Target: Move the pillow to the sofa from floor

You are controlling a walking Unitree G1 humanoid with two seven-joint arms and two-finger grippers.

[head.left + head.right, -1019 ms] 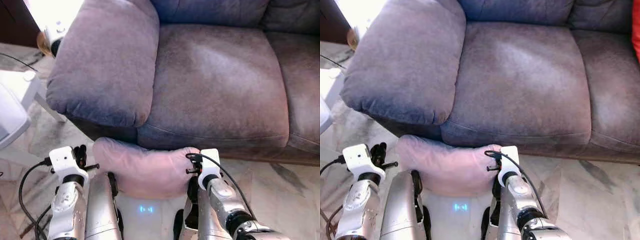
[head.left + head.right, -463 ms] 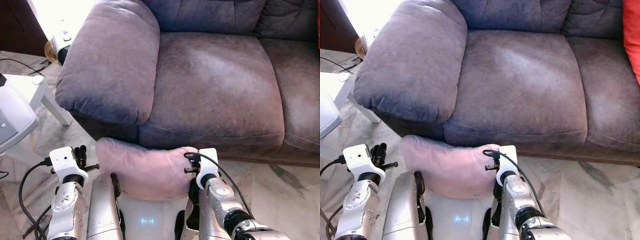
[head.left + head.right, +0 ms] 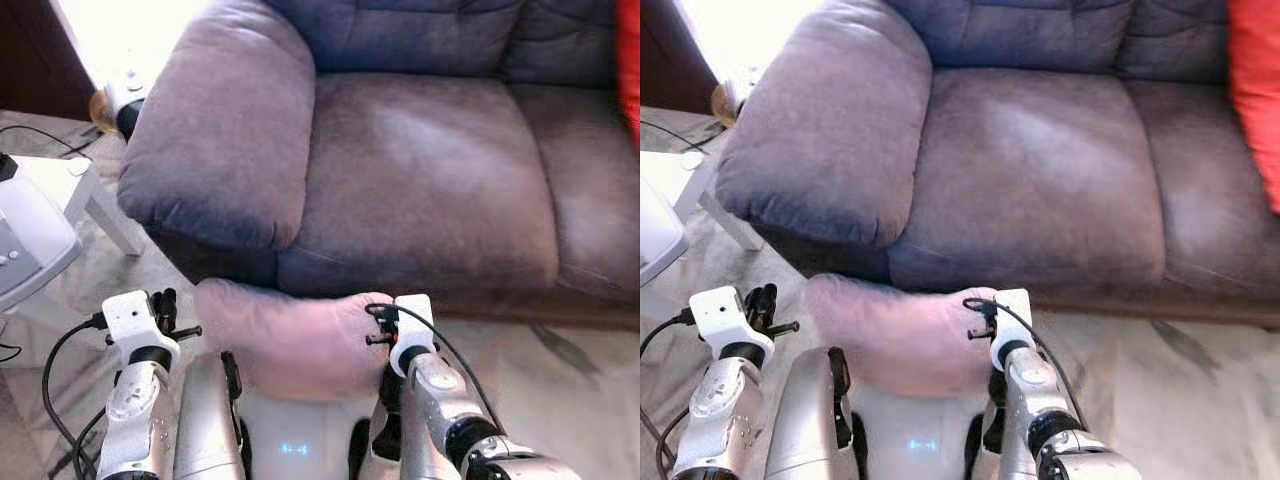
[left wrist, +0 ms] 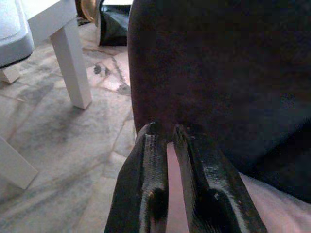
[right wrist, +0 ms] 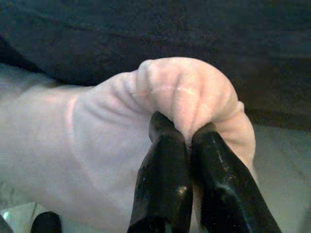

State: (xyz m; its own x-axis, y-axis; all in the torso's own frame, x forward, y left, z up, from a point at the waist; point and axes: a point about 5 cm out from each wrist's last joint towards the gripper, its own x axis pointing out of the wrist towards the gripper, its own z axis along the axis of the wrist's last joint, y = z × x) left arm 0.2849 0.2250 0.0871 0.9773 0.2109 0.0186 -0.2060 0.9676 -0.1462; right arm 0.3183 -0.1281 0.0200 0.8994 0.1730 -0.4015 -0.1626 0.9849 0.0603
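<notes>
The soft pink pillow (image 3: 290,335) hangs low at 6 o'clock, below the grey sofa (image 3: 420,170) seat. Right tool (image 5: 187,145) pinches its corner; left tool (image 4: 167,145) nips its edge, mostly hidden.

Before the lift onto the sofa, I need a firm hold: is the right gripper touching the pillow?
Touching. In the right wrist view, the right gripper pinches a bunched fold of the pink pillow.
</notes>
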